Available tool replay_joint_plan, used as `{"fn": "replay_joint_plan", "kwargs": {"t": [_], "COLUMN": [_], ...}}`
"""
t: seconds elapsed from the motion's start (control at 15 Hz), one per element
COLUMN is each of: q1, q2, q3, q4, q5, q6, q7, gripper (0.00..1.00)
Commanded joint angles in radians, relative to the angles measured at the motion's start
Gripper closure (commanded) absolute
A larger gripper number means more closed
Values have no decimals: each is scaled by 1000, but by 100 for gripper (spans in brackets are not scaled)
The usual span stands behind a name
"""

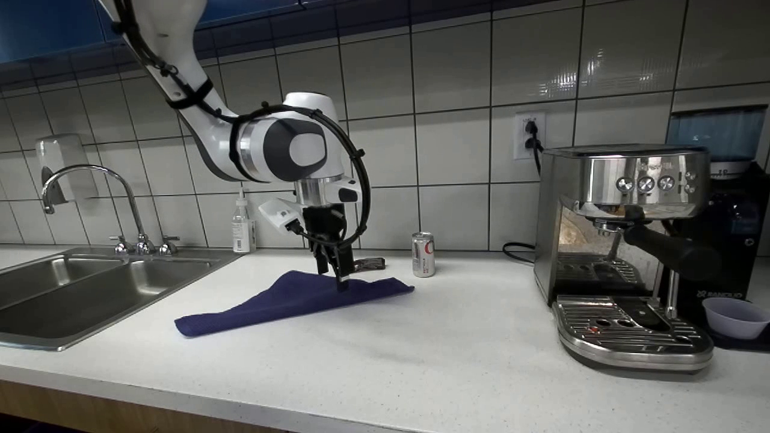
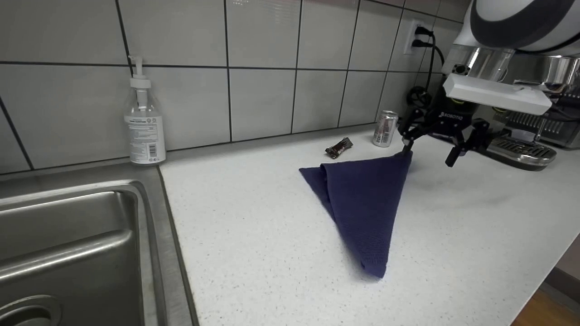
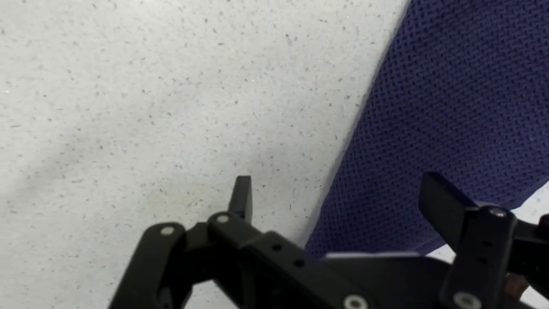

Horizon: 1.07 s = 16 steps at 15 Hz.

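I have the black two-finger Robotiq gripper (image 2: 430, 153) hanging fingers down, its jaws well apart and nothing clamped in them. Nearest to it is a dark-blue, textured woven cloth (image 2: 362, 199), folded into a rough triangle on the white speckled counter (image 1: 481, 361).

What I steer by is the cloth's edge. In my wrist view it slants through the gap, so one finger stands over the fabric and its mate over the counter. The cloth therefore lies to one side of the gripper rather than squarely beneath it. Whether that fingertip touches the weave, I cannot tell.

The long axis runs from the end by the gripper to a narrow tip on the side of the stainless-steel sink (image 2: 170, 271), nearer the counter's front.

Toward the white-tiled wall (image 1: 451, 150), a dark-brown wrapped snack (image 2: 339, 148) lies just beside the cloth, and an upright silver drink can (image 1: 423, 255) stands close by, so I judge that side tighter. I reckon my room is toward the front edge and toward the chrome espresso machine (image 1: 601, 240), which stands well apart.
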Motion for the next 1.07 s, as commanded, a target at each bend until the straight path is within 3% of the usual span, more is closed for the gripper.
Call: {"fn": "replay_joint_plan", "kwargs": {"t": [0.0,1.0], "q1": [-12,12], "q2": [51,222], "q3": [-13,-86], "q4": [61,271], "q5": [7,-14], "q6": [-4,-51], "q7": [22,181], "gripper": [0,0]}}
